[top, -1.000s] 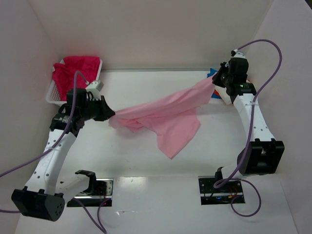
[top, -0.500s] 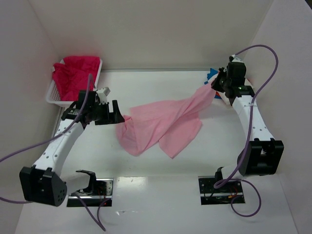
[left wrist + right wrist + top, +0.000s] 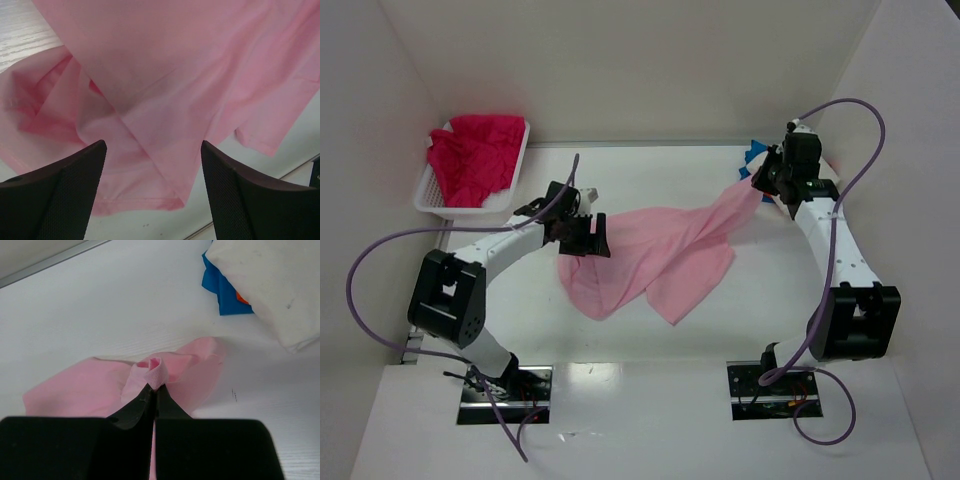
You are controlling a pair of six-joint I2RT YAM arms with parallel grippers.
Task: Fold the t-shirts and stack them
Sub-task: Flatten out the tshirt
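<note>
The light pink t-shirt (image 3: pixel 650 250) lies crumpled across the middle of the table, and its right end rises to my right gripper (image 3: pixel 761 181). That gripper is shut on a bunched corner of the pink t-shirt (image 3: pixel 156 369), seen just past its tips (image 3: pixel 154 388). My left gripper (image 3: pixel 592 238) hovers over the shirt's left part. In the left wrist view it is open (image 3: pixel 152 145), with the pink cloth (image 3: pixel 175 75) lying below, not between the fingers. Magenta-red t-shirts (image 3: pixel 475 160) fill the basket. Behind the right gripper sits a folded pile: a white t-shirt (image 3: pixel 265 285) over a blue one (image 3: pixel 225 292), with an orange edge (image 3: pixel 242 298) showing.
The white lattice basket (image 3: pixel 435 198) stands at the back left against the wall. White walls close in the table on the left, back and right. Purple cables loop from both arms. The arm bases (image 3: pixel 505 385) sit at the near edge.
My left gripper opened and let go of the pink shirt, whose left end dropped onto the table. The left arm then swung right over the cloth. The right gripper kept its hold.
</note>
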